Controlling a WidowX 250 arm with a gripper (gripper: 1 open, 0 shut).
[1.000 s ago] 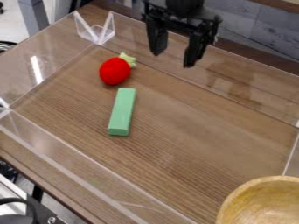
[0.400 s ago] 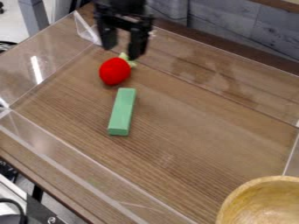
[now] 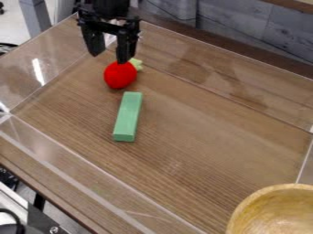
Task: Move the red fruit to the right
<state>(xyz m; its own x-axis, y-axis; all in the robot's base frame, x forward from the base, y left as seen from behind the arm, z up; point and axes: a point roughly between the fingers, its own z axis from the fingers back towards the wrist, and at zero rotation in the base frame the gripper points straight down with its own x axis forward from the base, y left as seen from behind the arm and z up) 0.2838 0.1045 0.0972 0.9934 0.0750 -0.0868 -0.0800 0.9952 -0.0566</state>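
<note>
Starting at the near edge, you meet a clear plastic wall (image 3: 73, 183) that runs along the front of the wooden tabletop (image 3: 221, 119). The rim of a light wooden bowl (image 3: 279, 210) shows in the lower right corner, inside that wall. More clear panels fence in the left and far sides, and the right edge of the pen ends just above the bowl.

Right of centre, the tabletop is bare wood from the front wall to the back one, so you have open room on that side.

A green block (image 3: 127, 116) lies flat left of centre, its long side running away from you. Just beyond its far end, close but apart, sits the red fruit (image 3: 119, 75), a strawberry with its green leaves turned to the right.

Your gripper (image 3: 108, 51) hangs over the far-left part of the pen, above the strawberry. Its two dark fingers point down, spread apart, with nothing between them. Their tips appear just above its top, but you cannot tell from this view whether they touch it.

Behind the pen stands a grey planked wall (image 3: 269, 23).
</note>
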